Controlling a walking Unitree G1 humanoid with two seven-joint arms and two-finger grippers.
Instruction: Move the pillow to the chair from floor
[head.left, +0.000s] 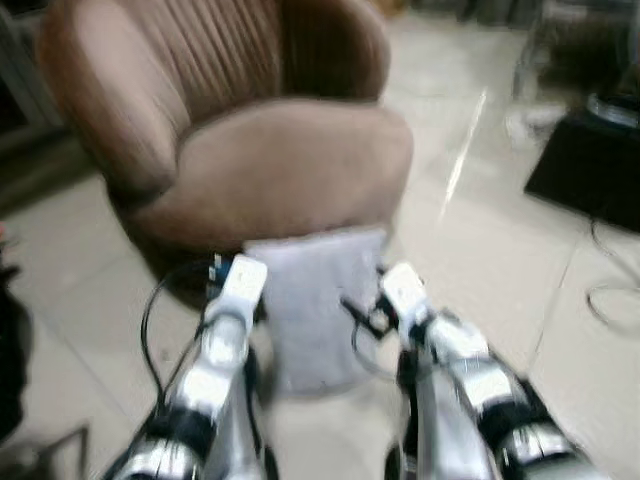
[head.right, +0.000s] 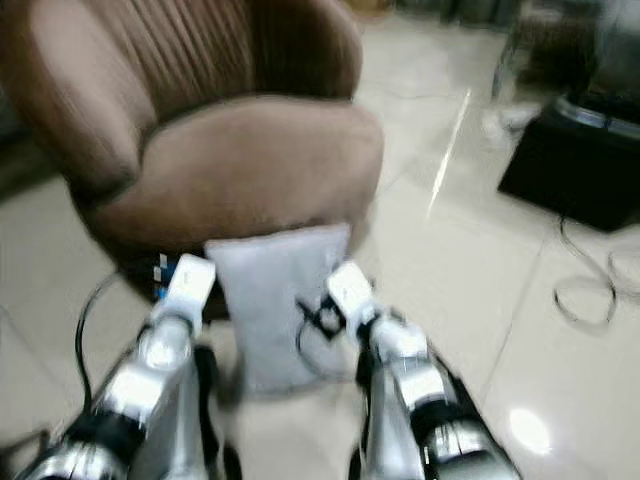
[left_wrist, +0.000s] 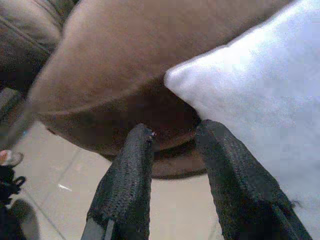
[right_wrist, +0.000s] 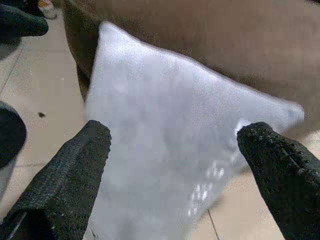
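Pillow (head.left: 318, 310): white, upright on tiled floor (head.left: 480, 260), top edge against front of brown chair (head.left: 270, 170) seat, at 12 o'clock from robot.
Left gripper (left_wrist: 172, 137): fingers apart, beside pillow's left corner.
Right gripper (right_wrist: 175, 137): fingers spread wide, flanking pillow.
Black box (head.left: 590, 170), cables (head.left: 610, 290): 2 o'clock, open floor between.

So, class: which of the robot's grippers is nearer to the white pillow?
The right gripper. The left gripper sits at the pillow's left edge; the right gripper is spread wide across its right side, before the chair.
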